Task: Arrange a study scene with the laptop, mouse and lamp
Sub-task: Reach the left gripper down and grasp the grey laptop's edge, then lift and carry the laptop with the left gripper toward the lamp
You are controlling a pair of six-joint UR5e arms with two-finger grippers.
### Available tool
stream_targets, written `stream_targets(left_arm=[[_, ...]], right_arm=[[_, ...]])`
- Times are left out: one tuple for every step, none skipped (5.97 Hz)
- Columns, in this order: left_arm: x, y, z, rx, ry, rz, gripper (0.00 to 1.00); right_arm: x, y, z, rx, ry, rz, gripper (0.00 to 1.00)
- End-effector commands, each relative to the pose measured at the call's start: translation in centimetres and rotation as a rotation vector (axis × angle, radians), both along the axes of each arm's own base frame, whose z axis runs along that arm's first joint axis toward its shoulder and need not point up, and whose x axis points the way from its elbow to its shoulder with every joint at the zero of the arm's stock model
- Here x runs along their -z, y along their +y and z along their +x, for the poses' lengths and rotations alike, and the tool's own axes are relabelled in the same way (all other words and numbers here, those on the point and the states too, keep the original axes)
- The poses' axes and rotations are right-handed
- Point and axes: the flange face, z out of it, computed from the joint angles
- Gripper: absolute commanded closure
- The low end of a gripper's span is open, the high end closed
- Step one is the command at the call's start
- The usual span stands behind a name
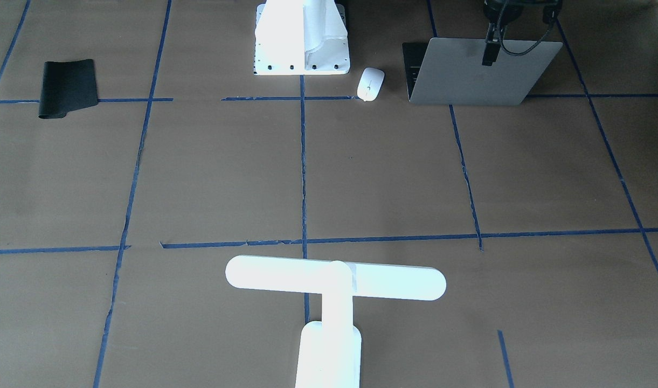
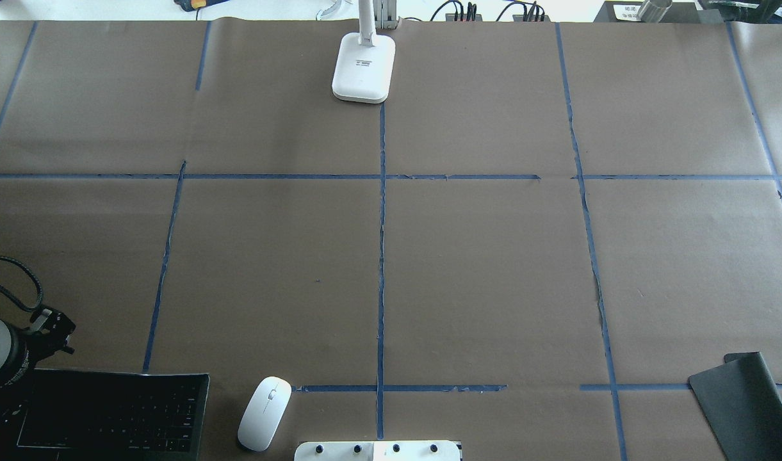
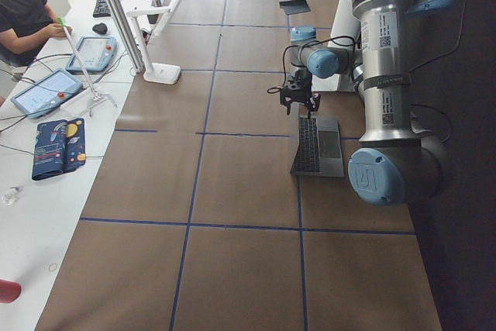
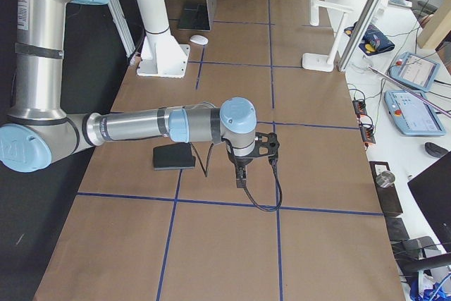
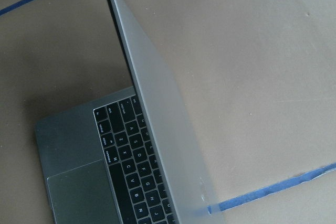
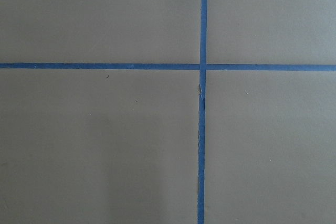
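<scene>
The silver-grey laptop stands open at the robot's near left corner, its black keys facing the robot. My left gripper hangs at the top edge of the lid, one finger in front of it, and looks open in the exterior left view. The white mouse lies just beside the laptop. Upright at the table's far edge, on the centre line, is the white T-shaped lamp. My right gripper hovers over bare paper next to the black mat; it is open.
The white bolted pedestal stands between the arms. The black mat lies at the robot's near right. Blue tape lines cross the brown paper. A side table behind the lamp carries tablets, and a person sits there.
</scene>
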Motion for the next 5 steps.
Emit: stream_targets(left_arm=[[-0.3,0.0,-0.3,0.004,-0.043,-0.003,0.88],[-0.1,0.0,-1.2,0.009,-0.077,-0.016,0.98],[1.1,-1.6,-3.9,0.083,-0.061,-0.009,1.0],[0.9,-2.7,-5.6,0.125,-0.084,-0.018,1.0],[1.7,-4.7,-7.4,0.149,-0.071,0.021,1.0]], right_arm=[[0.0,0.0,0.1,-0.002,0.0,0.0,0.0],[0.1,0.0,0.1,-0.003,0.0,0.003,0.0],[0.1,0.0,0.2,-0.005,0.0,0.003,0.0],[0.2,0.0,0.2,-0.005,0.0,0.005,0.0],[0.4,0.1,0.3,-0.007,-0.001,0.007,0.0]])
